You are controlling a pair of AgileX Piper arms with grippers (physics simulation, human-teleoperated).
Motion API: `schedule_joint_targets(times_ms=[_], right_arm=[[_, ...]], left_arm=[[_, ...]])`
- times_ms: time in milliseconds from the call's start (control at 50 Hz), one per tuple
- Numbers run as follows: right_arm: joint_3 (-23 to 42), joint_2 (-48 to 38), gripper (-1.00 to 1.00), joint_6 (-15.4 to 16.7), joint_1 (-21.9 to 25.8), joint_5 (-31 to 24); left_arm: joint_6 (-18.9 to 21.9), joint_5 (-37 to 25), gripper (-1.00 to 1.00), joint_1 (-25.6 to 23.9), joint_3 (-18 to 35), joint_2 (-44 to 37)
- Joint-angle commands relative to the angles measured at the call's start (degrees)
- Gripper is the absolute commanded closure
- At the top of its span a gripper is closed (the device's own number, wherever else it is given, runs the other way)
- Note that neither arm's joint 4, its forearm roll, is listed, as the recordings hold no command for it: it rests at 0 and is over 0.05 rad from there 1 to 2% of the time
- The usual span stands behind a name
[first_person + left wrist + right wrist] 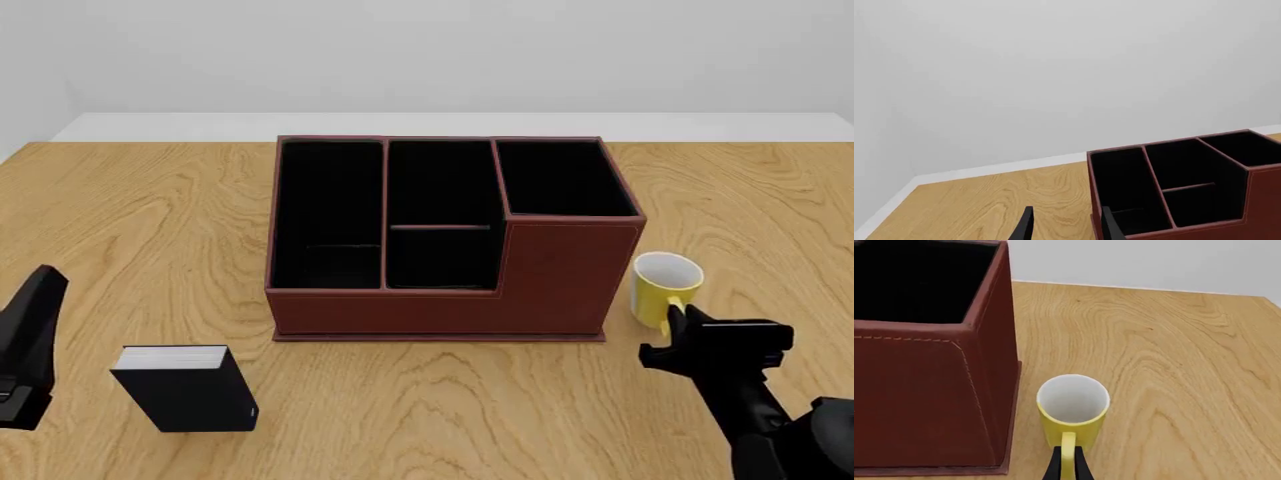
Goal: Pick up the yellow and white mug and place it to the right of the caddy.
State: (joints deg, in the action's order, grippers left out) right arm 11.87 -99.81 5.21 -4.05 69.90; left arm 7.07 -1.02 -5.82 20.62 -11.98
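Front view shows the mug (665,283) standing upright on the table (147,220) just beside the caddy's (441,235) right wall, near its front corner, with its handle turned toward the right gripper (681,325). That gripper is at the handle; in the right wrist view its two dark fingertips (1054,467) sit narrowly on either side of the yellow loop (1067,450), apparently pinching it, though whether they press or merely straddle it I cannot tell for sure. The mug looks small, stiff and light, with a smooth glazed surface that would likely slip under a loose grip; the handle gives a sure hold but lets the cup swing, so a firm squeeze low on the loop seems wise. It already stands to the right of the caddy, so the placing looks close to done. The left gripper (1067,227) hangs apart from the caddy's left front, fingers spread with nothing between them. A small black book (187,385) lies in front of the caddy's left corner.
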Motion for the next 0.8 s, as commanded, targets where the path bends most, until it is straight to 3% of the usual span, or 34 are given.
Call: schedule_joint_targets(times_ms=[20, 440, 460, 800], right_arm=[[-0.44, -2.53, 1.0, -0.65, -0.02, -0.01], [-0.08, -3.72, 1.0, -0.04, -0.48, 0.0], [-0.05, -3.75, -1.0, 0.01, -0.4, 0.0], [-0.03, -3.71, -1.0, 0.38, -0.25, -0.01]], left_arm=[[-0.04, 0.29, -1.0, 0.06, -0.38, -0.07], [-0.37, 1.13, -1.0, 0.07, -0.86, -0.62], [-0.42, 1.15, -1.0, 0.11, -0.87, -0.62], [-0.58, 1.49, -1.0, 0.3, -1.14, -0.8]])
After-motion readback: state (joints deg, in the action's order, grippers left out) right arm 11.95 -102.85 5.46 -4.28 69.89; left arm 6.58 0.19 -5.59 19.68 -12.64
